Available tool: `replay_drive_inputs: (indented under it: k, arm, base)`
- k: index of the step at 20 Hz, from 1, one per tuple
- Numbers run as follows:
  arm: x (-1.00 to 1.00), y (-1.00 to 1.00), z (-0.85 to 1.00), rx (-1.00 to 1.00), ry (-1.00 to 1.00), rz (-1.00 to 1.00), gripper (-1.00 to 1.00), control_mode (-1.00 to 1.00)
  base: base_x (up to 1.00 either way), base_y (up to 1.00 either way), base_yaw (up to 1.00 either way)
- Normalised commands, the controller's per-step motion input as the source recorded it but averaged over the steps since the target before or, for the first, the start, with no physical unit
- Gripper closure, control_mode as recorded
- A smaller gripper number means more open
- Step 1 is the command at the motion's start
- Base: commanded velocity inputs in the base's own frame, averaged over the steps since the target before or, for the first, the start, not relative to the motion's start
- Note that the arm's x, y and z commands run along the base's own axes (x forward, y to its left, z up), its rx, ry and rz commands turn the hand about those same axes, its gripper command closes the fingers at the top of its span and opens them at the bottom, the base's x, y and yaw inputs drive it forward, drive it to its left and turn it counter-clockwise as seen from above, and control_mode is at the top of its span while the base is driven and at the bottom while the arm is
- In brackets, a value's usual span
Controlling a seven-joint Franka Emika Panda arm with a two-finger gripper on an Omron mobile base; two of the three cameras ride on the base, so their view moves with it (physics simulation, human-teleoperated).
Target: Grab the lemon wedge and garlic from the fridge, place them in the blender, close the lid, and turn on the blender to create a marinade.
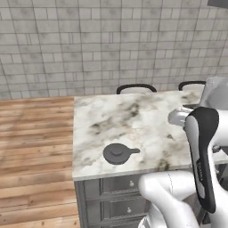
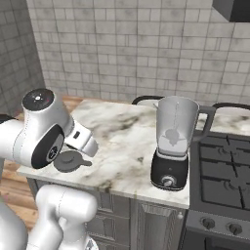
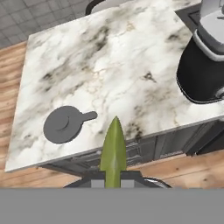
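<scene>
— Hand view first: what is that yellow-green sliver?

— That is the thin yellow-green lemon wedge (image 3: 114, 148), seen edge-on. My pincer (image 3: 113, 178) is pressed nearly together on it, pinching its lower end, above the front edge of the white-and-grey marbled counter (image 3: 109, 57).

— Where does it have to go?

— Into the blender with the rounded black base and tall clear greyish jar (image 2: 173, 144), which stands at the counter's right end, just beside the dark gas stove (image 2: 224, 166). Its jar is open on top. The dark grey round lid with a centre knob and side tab (image 1: 118, 152) lies flat near the counter's front edge, well apart from the blender.

— What could go wrong?

— My hold is on a narrow slice, so I judge a quick swing could let it twist or slip out and fall to the wooden floor (image 1: 31, 147). The jar mouth is narrow and high; coming in low, I might knock the jar or drop the wedge on the stove.
</scene>
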Motion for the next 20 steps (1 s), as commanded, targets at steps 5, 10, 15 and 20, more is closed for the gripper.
replay_drive_inputs:
  k: [5, 10, 15, 20]
  arm:
    - [0.1, -0.46, 0.91, -0.08, -0.14, -0.05, 1.0, -1.0]
    - [0.0, -0.55, 0.48, -0.06, -0.12, -0.12, 1.0, -1.0]
    - [0.05, -0.68, 0.44, -0.09, -0.28, -0.06, 1.0, -1.0]
    - [0.12, -0.63, 0.56, -0.05, -0.17, -0.04, 1.0, -1.0]
  base:
    - [0.0, 0.0, 0.0]
    - [0.0, 0.0, 0.0]
    - [0.0, 0.0, 0.0]
    - [0.0, 0.0, 0.0]
